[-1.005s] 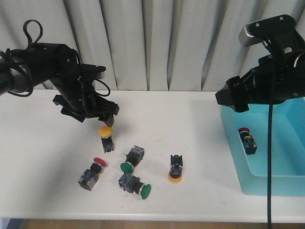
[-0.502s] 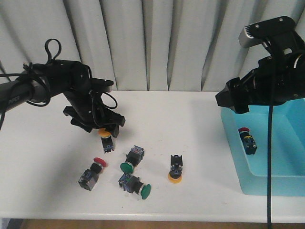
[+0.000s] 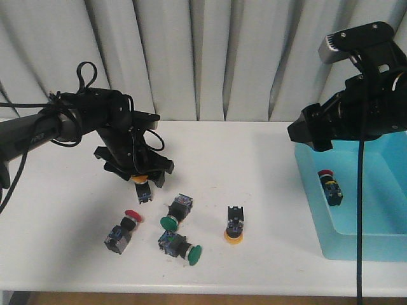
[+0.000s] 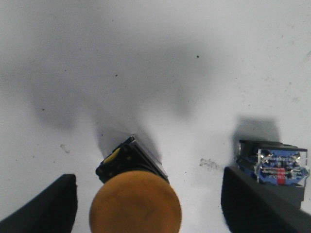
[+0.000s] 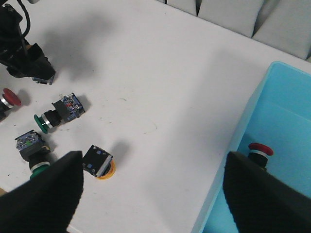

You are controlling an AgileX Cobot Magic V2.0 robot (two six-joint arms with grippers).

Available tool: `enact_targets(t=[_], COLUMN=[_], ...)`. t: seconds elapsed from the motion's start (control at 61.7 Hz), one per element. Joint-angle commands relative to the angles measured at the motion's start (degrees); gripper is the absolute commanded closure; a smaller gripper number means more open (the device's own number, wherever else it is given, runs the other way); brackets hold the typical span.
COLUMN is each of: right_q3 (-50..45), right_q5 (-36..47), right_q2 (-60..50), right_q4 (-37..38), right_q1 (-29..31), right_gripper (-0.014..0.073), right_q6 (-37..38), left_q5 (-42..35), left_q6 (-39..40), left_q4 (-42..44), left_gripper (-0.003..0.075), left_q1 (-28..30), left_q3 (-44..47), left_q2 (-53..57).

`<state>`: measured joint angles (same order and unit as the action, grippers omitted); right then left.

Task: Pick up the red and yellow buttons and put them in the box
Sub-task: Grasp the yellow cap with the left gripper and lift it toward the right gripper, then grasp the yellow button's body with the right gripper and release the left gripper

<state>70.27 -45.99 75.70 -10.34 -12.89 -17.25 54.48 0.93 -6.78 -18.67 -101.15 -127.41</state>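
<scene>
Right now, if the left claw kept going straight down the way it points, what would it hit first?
The yellow button. Its cap sits between the open fingers of the left claw, directly under it. Depth is unclear, but nothing else lies in that line; the green button is off to the side.

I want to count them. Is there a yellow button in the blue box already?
No, the box holds only one red-capped button.

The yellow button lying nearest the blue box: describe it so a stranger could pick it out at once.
Start at the light-blue box on the table's right side and look left to the loose cluster of buttons. The nearest one is the yellow button: it stands upside down, yellow cap on the table and black body up. The other yellow one sits farther left, under the left gripper.
</scene>
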Motion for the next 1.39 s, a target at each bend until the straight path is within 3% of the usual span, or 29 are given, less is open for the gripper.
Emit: enact_targets(t=[0.0,0.146,0.438,0.632,0.843,1.118,1.232,1.377], right_q3=[1.6,1.6,1.6,-1.7,-13.5,-24.6,-27.1,-27.1], right_q5=[2.8,2.7,2.8,8.4,24.7,42.7,49.0,51.3], right_q2=[-1.4,-1.4,-1.4,-1.4,-1.4,-1.4,-1.4,-1.4], right_q4=[-0.7,-0.7,-0.7,-0.9,-6.7,-12.9,-12.9,-13.4], right_q1=[-0.1,-0.1,-0.1,-0.1,-0.9,-13.3,-17.9,-18.7], right_gripper=[0.0014,0.0014,0.0014,0.0014,0.0014,0.0014,0.0014,0.0014], right_q6=[0.0,0.0,-1.0,-5.1,-15.6,-35.5,-38.0,-37.9], left_q5=[-0.6,-0.2,-0.4,3.1,4.5,6.5,6.5,6.5], left_q6=[0.6,0.6,0.5,0.3,-0.1,-6.4,-8.3,-8.3], left_q4=[-0.4,-0.1,3.7,2.8,-9.7,-31.0,-34.0,-33.6], left_gripper=[0.0189,0.032,0.0729,0.0728,0.0728,0.0728,0.0726,0.0725], left_q1=[-0.1,-0.1,-0.1,-0.1,-0.1,-1.7,-4.2,-7.9], left_q3=[-1.8,-1.8,-1.9,-6.6,-10.8,-10.9,-10.9,-10.9], left_q2=[2.8,2.8,3.6,6.8,13.4,18.7,19.9,20.2])
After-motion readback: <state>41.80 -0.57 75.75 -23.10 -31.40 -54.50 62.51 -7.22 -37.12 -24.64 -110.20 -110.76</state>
